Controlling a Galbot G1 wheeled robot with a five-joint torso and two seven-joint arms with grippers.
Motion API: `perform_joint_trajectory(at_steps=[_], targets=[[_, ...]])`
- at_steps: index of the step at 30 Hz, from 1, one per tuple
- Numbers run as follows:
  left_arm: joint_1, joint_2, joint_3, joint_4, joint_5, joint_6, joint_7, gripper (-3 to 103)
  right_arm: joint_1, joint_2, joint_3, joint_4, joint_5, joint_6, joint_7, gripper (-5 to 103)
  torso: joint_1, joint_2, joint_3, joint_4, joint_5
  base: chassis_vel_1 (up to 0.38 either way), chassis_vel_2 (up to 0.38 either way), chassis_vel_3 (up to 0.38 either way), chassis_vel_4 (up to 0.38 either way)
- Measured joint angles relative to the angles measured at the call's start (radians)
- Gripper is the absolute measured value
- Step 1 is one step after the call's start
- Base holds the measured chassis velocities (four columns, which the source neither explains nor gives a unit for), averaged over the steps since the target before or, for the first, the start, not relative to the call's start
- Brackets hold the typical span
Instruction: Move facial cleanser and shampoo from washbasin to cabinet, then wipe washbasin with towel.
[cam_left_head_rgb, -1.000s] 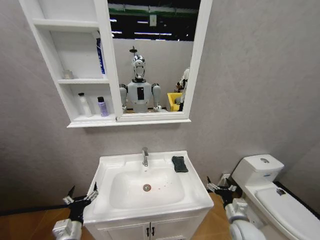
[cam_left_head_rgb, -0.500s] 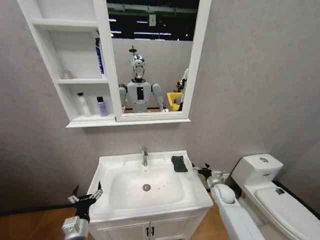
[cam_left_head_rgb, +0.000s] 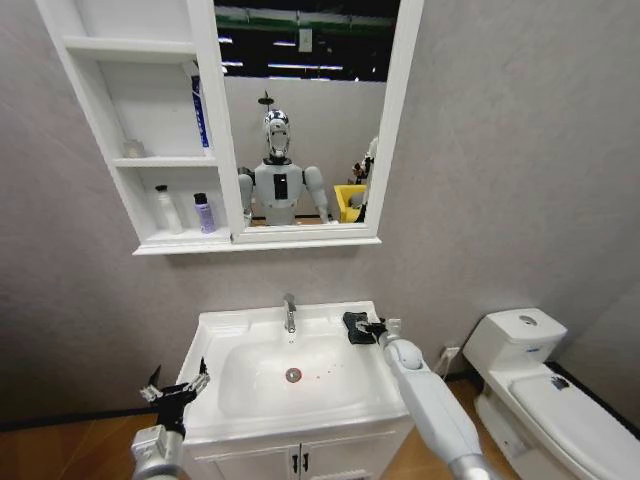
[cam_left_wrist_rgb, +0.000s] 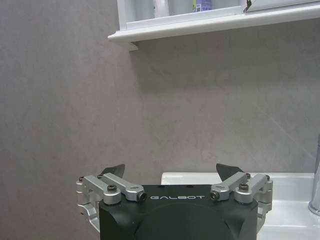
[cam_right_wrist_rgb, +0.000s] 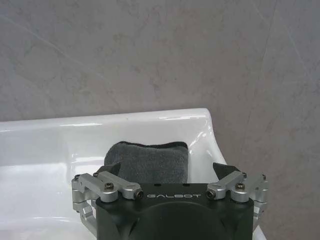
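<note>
Nearest the robot, the left gripper (cam_left_head_rgb: 176, 384) hangs low at the front left corner of the washbasin (cam_left_head_rgb: 226, 325), its jaws spread wide with nothing between them; in the left wrist view the two dark fingertips (cam_left_wrist_rgb: 114, 169) stand far apart, with the basin's white rim just beyond them and the grey wall (cam_left_wrist_rgb: 75, 100) behind. Farther in, the right arm reaches across the basin's right side, and the right gripper (cam_left_head_rgb: 366, 327) sits at the back right corner of the sink top, right at the towel (cam_left_head_rgb: 354, 324). In the right wrist view its jaws are released and wide apart, and the dark grey folded towel (cam_right_wrist_rgb: 150, 161) lies flat on the white ledge directly ahead of them, left of the gap's centre, its near edge reaching in between the fingertips (cam_right_wrist_rgb: 111, 169); whether either tip actually touches the cloth cannot be told, and nothing is clasped. Left of those jaws stands the chrome tap (cam_left_head_rgb: 290, 313) at the back of the bowl, with the metal drain (cam_left_head_rgb: 293, 375) in front of it in the basin's floor. Well above and beyond both grippers hangs the cabinet (cam_left_head_rgb: 140, 246) beside its mirror (cam_left_head_rgb: 300, 120); its lowest shelf carries a white bottle (cam_left_head_rgb: 165, 209) and a small purple bottle (cam_left_head_rgb: 204, 213) near each other, and a blue tube (cam_left_head_rgb: 201, 110) stands on the shelf above. Off to the right of the right gripper, a white toilet (cam_left_head_rgb: 540, 380) stands against the wall.
</note>
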Motion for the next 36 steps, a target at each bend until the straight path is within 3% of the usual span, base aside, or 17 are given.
perform_joint_trajectory(at_steps=[6,15,20,29,30,32,34,35,36], targets=[[-0.002,0.001,-0.001,-0.001,-0.004,0.0,-0.001,100,0.019,-0.007,-0.017,-0.035,0.016,-0.013,-0.014,100,0.0,0.0,0.0,-0.0001,0.0,0.0,0.0,0.0,0.0],[-0.009,0.003,0.0,-0.004,-0.006,0.0,-0.005,100,0.041,-0.006,-0.032,-0.101,-0.008,0.023,-0.067,103,0.0,0.0,0.0,-0.0001,0.0001,0.0,0.0,0.0,0.0],[-0.014,0.003,-0.002,-0.006,-0.006,0.004,-0.008,100,0.054,0.007,-0.023,-0.145,-0.051,0.056,-0.094,93,0.0,0.0,0.0,0.0001,0.0001,0.0,0.0,0.0,0.0],[-0.021,0.001,0.002,-0.008,-0.007,0.007,-0.011,100,0.058,0.013,-0.017,-0.161,-0.06,0.061,-0.1,54,0.0,0.0,0.0,0.0001,0.0001,0.0,0.0,0.0,0.0],[-0.021,0.001,0.002,-0.008,-0.007,0.007,-0.011,100,0.058,0.013,-0.017,-0.161,-0.06,0.061,-0.1,54,0.0,0.0,0.0,0.0001,0.0001,0.0,0.0,0.0,0.0],[-0.021,0.0,0.003,-0.01,-0.007,0.007,-0.012,100,0.062,0.017,-0.015,-0.168,-0.058,0.061,-0.1,43,0.0,0.0,0.0,0.0,0.0001,0.0,0.0,0.0,0.0],[-0.021,0.0,0.003,-0.01,-0.008,0.007,-0.012,100,0.064,0.018,-0.013,-0.171,-0.056,0.061,-0.1,43,0.0,0.0,0.0,0.0,0.0001,0.0,0.0,0.0,0.0],[-0.021,0.0,0.002,-0.012,-0.009,0.007,-0.012,100,0.066,0.02,-0.011,-0.175,-0.056,0.061,-0.099,32,0.0,0.0,0.0,0.0,0.0,0.0,0.0,0.0,0.0],[-0.021,0.0,0.002,-0.012,-0.009,0.007,-0.012,100,0.066,0.02,-0.011,-0.175,-0.056,0.061,-0.099,32,0.0,0.0,0.0,0.0,0.0,0.0,0.0,0.0,0.0]])
